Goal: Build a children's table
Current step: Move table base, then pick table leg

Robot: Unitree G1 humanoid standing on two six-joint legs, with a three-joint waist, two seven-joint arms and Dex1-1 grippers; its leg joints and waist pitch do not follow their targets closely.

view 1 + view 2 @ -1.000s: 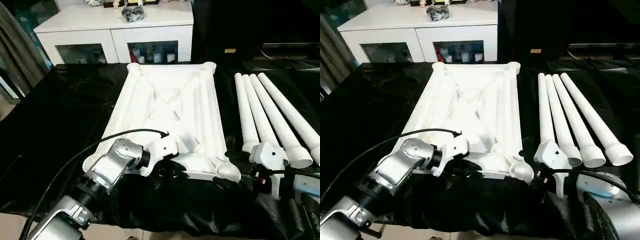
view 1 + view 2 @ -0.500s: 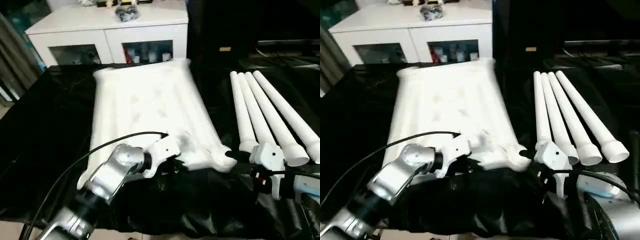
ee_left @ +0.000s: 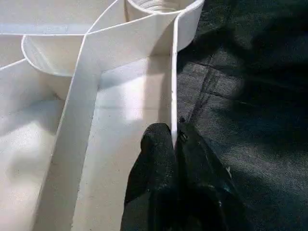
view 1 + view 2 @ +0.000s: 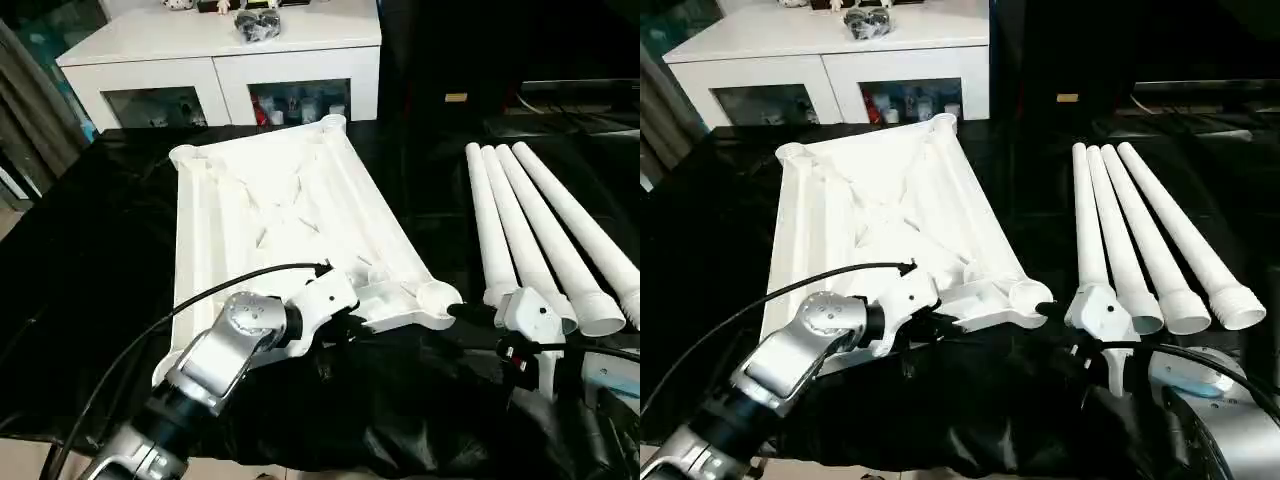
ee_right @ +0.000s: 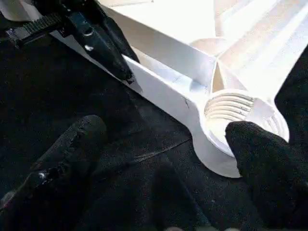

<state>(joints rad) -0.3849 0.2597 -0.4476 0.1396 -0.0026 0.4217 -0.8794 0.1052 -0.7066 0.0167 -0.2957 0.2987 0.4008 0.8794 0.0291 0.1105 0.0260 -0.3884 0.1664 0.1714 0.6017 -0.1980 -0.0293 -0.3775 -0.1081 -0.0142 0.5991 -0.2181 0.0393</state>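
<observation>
Lying ribbed side up on black cloth (image 4: 90,290): white plastic rectangular tabletop (image 4: 270,215). Left gripper (image 3: 174,139) pinched tight on its near rim. Right gripper (image 5: 163,144) spread wide, empty, beside near corner socket (image 5: 236,113). At three o'clock, four white tubular legs (image 4: 540,235).

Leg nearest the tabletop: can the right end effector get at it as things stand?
Probably yes. The right end effector is open and empty beside the tabletop corner socket, and the nearest leg lies on the black cloth right beside it, with nothing between. The left end effector is clamped on the tabletop rim.
</observation>
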